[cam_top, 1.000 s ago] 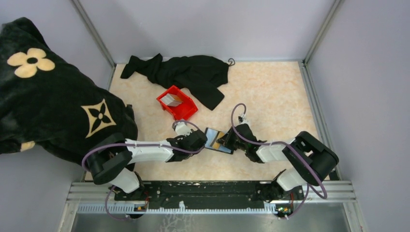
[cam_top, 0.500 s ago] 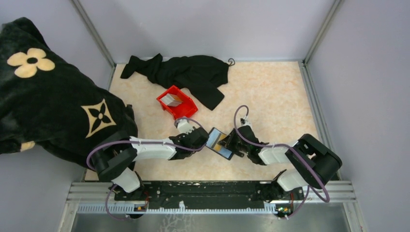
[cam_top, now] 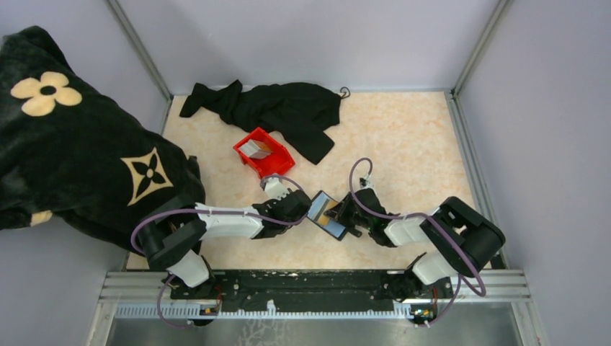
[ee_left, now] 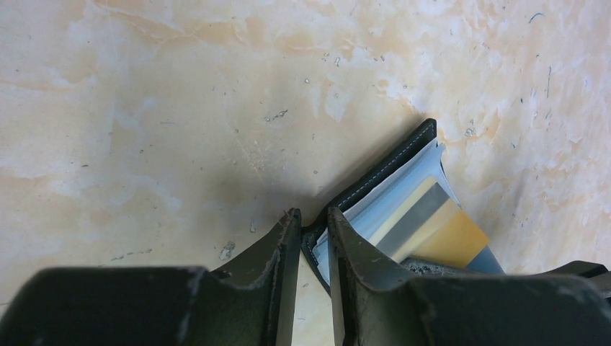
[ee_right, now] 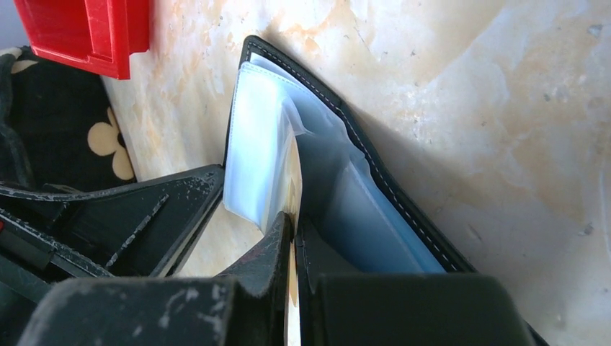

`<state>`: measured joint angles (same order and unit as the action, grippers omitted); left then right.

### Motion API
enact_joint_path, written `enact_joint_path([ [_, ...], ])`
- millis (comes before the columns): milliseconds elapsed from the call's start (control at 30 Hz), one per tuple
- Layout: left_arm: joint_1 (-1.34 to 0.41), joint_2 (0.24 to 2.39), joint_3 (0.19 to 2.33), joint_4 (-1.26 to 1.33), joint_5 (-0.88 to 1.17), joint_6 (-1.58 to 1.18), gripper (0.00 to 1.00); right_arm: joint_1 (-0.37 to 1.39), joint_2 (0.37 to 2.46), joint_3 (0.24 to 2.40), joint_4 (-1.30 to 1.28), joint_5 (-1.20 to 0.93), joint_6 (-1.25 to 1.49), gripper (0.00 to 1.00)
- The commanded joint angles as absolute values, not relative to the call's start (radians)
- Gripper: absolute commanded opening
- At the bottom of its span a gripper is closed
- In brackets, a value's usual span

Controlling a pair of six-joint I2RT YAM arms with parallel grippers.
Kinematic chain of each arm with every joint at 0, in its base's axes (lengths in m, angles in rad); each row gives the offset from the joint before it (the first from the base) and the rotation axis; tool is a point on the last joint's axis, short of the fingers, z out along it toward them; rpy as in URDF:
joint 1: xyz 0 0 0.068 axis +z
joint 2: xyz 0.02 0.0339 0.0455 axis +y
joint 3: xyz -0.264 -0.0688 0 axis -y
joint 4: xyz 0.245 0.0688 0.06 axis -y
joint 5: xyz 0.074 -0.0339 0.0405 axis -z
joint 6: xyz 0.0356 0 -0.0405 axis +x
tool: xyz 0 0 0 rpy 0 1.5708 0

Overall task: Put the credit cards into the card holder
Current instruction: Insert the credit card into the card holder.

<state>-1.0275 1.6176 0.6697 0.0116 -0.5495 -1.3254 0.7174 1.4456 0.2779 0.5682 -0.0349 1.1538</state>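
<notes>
The black card holder (cam_top: 325,215) stands open and tilted between both arms, its clear sleeves (ee_right: 252,155) fanned out. My left gripper (cam_top: 305,210) is shut on the holder's stitched corner (ee_left: 375,180). A tan-gold credit card with a grey stripe (ee_left: 432,227) sits among the sleeves. My right gripper (cam_top: 344,215) is shut on that card's near edge (ee_right: 294,184), seen edge-on inside the holder (ee_right: 360,144). More credit cards (cam_top: 254,148) lie in the red bin.
The red bin (cam_top: 265,154) sits just behind the left gripper. A black garment (cam_top: 281,108) lies at the back. A black blanket with tan flowers (cam_top: 72,144) hangs over the left side. Side walls close in the table.
The card holder has turned and stands steeper and narrower than a second ago. Both grippers have stayed about as far apart around it.
</notes>
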Motion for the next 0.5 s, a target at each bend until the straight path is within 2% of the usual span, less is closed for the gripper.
enact_joint_path([
  [0, -1.025, 1.733, 0.584, -0.201, -0.423, -1.291, 0.29, 0.728, 1.499, 0.291, 0.444, -0.072, 1.1, 0.07],
  [233, -1.032, 1.72, 0.568, -0.197, -0.421, -1.299, 0.28, 0.739, 1.4, 0.298, 0.316, -0.026, 1.05, 0.33],
  [300, -1.034, 1.721, 0.566, -0.196, -0.419, -1.299, 0.28, 0.739, 1.366, 0.309, 0.265, -0.008, 1.029, 0.36],
  [467, -1.035, 1.715, 0.568, -0.195, -0.423, -1.293, 0.27, 0.739, 1.303, 0.335, 0.167, 0.018, 0.996, 0.38],
])
